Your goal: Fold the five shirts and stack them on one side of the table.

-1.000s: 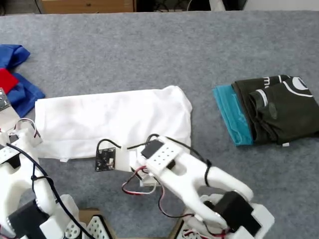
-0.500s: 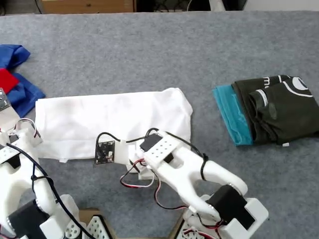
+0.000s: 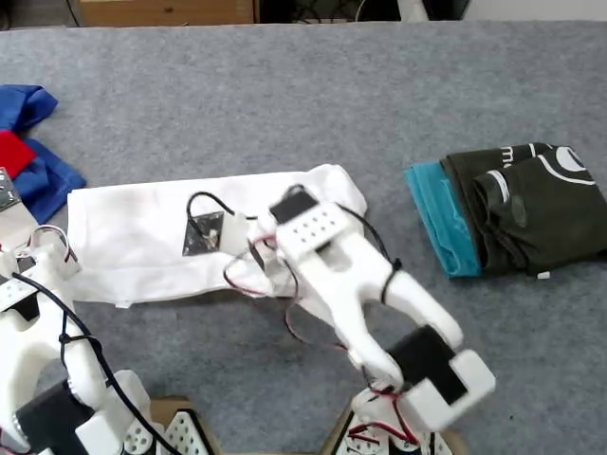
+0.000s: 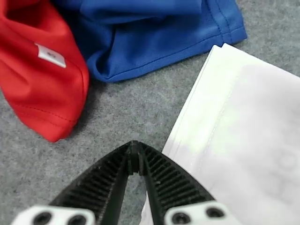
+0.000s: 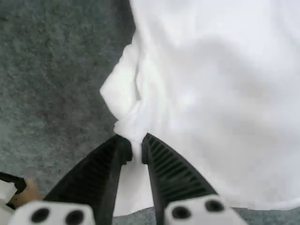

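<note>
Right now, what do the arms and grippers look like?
Both arms are white plastic shells with black servo blocks: right arm, left arm. Loose black, red and white wires loop along the right arm, past a hole-dotted plate and a small dark board. Left gripper and right gripper have black ribbed fingers on white bases.

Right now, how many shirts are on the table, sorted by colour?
white shirt: 1
blue shirt: 1
red shirt: 1
teal shirt: 1
dark green shirt: 1
Total: 5
</note>
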